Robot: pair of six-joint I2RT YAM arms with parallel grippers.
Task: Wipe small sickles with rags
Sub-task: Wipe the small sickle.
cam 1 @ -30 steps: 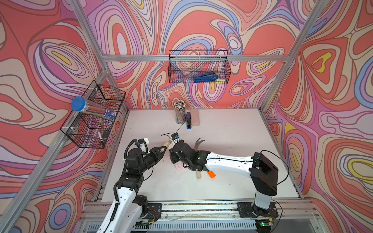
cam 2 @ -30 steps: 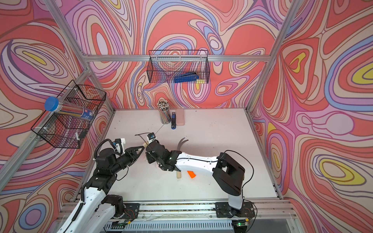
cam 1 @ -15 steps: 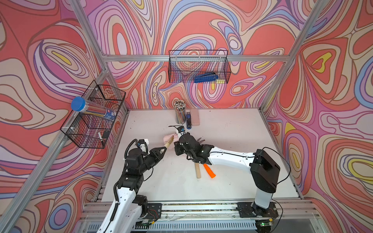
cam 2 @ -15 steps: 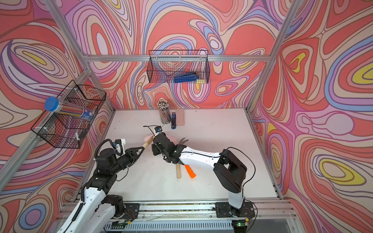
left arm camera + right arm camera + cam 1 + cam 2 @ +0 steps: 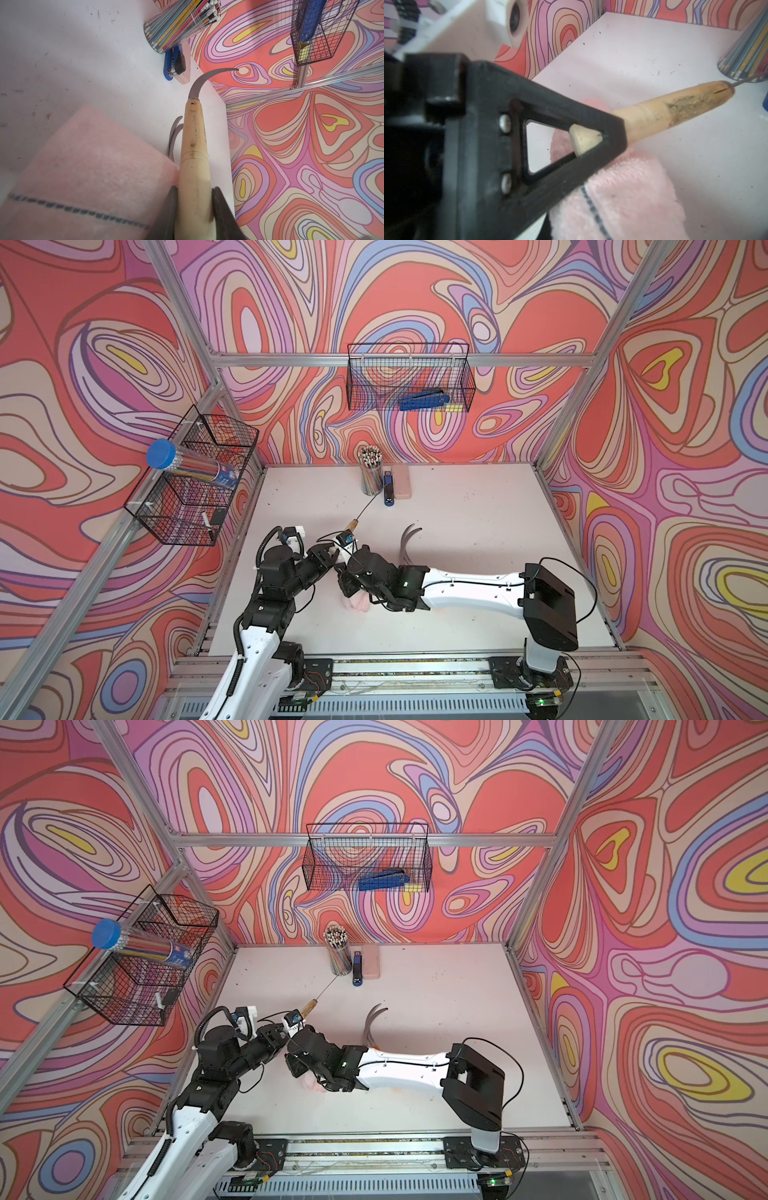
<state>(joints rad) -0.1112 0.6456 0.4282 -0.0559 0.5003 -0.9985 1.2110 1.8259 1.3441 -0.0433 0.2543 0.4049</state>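
One sickle (image 5: 194, 145) — in left gripper (image 5: 194, 192), rag (image 5: 87, 166) beside

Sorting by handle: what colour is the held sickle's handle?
Pale cream wood; the sickle handle shows best in the left wrist view.

You're looking at three sickles (image 5: 194, 145), one pink rag (image 5: 89, 166), two wire baskets (image 5: 361, 377), two blue staplers (image 5: 389, 489), one cup of pencils (image 5: 371, 479), one pink case (image 5: 402, 487), one blue-capped tube (image 5: 195, 468), two robot arms (image 5: 469, 585)

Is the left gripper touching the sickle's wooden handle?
Touching. The left wrist view shows the left gripper fingers pressed against both sides of the sickle handle, with no gap.
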